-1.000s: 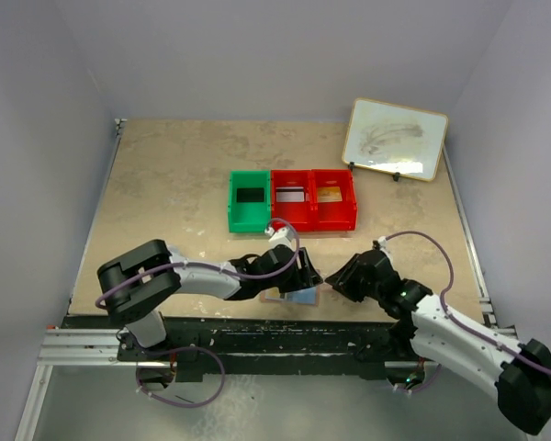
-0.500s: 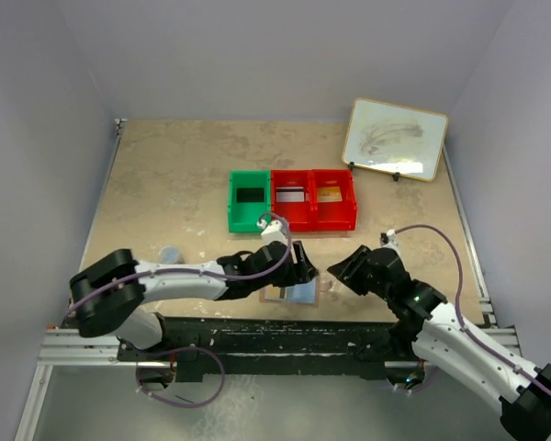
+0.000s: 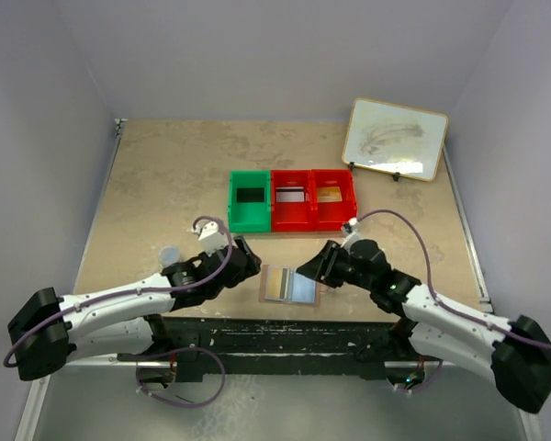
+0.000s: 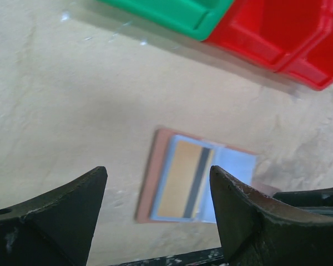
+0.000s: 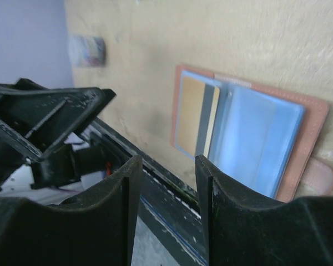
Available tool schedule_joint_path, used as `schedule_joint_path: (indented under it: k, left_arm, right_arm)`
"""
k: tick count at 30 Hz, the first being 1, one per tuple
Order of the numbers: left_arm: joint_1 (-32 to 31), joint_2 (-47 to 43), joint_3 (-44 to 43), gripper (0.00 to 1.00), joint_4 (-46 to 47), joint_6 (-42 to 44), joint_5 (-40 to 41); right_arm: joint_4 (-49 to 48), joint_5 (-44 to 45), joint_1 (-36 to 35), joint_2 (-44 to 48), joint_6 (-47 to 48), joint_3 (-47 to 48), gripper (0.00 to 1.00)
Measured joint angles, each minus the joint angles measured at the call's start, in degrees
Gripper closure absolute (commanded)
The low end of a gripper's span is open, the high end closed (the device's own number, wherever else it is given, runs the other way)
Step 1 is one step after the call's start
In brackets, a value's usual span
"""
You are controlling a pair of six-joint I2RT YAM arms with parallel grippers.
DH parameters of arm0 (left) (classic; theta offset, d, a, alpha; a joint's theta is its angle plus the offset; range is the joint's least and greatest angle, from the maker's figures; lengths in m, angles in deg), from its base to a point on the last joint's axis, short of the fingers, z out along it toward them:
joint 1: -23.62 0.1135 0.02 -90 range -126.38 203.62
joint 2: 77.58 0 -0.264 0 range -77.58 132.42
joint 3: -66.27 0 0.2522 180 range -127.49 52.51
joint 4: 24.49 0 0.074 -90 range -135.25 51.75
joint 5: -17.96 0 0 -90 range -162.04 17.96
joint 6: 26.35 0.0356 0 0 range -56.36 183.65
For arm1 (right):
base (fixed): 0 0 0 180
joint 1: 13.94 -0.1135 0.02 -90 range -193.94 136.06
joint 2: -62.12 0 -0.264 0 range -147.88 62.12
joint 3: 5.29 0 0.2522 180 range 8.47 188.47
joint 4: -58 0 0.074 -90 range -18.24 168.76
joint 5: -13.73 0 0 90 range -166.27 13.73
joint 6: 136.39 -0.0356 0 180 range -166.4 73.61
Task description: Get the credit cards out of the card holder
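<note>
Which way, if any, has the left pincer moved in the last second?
Yes. The left pincer has pulled back leftward off the card holder, from below the middle red bin to below the green bin.

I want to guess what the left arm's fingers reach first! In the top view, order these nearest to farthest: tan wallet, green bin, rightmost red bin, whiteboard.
1. Tan-pink leather card holder, open, just right of the left fingers.
2. Green plastic bin, behind them.
3. Rightmost red plastic bin, back right.
4. Framed whiteboard, far right corner.
</note>
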Motion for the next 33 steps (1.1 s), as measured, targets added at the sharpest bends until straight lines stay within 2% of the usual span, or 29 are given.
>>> schedule_joint_path:
  k: [5, 11, 19, 33]
  left_arm:
    - [0.6, -6.1, 6.6, 0.27, -3.0, -3.7, -0.1]
    - [0.7, -8.6, 7.5, 0.27, -3.4, -6.0, -0.1]
    - [0.7, -6.3, 6.9, 0.28, -3.3, -5.4, -0.4]
    - [0.7, -4.2, 6.8, 0.29, -1.2, -4.5, -2.4]
  right_arm:
    - [0.4, 1.3, -5.6, -12.5, 0.3, 4.5, 0.64]
    - [0.3, 2.7, -6.4, -21.6, 0.7, 9.0, 0.7]
    - [1.1, 3.1, -6.4, -29.3, 2.6, 13.2, 0.78]
    - [1.1, 3.5, -6.4, -35.0, 2.7, 13.3, 0.88]
